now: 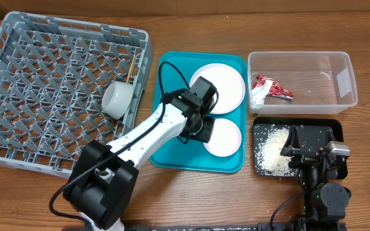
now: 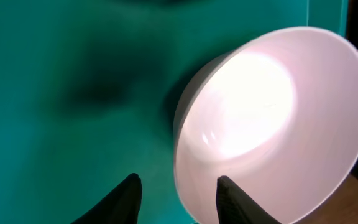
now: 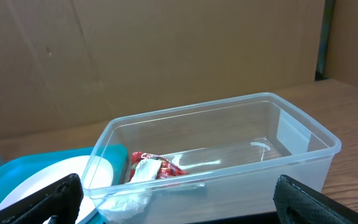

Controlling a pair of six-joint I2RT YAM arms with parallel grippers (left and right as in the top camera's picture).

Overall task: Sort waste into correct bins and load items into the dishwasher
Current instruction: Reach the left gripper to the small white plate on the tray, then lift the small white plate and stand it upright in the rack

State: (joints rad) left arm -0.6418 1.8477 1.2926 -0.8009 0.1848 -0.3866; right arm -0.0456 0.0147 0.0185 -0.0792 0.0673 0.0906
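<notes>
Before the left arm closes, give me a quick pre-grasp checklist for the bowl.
1. Left gripper open: ok.
2. White bowl rim between its fingers: ok in the left wrist view.
3. Fingers touching the rim: cannot tell.
4. Bowl empty: ok, nothing shows inside.
5. Dish rack has free slots: ok, only a white cup and a wooden stick at its right edge.
6. Right gripper out of the way: ok, open, over by the black tray, off the teal tray.
</notes>
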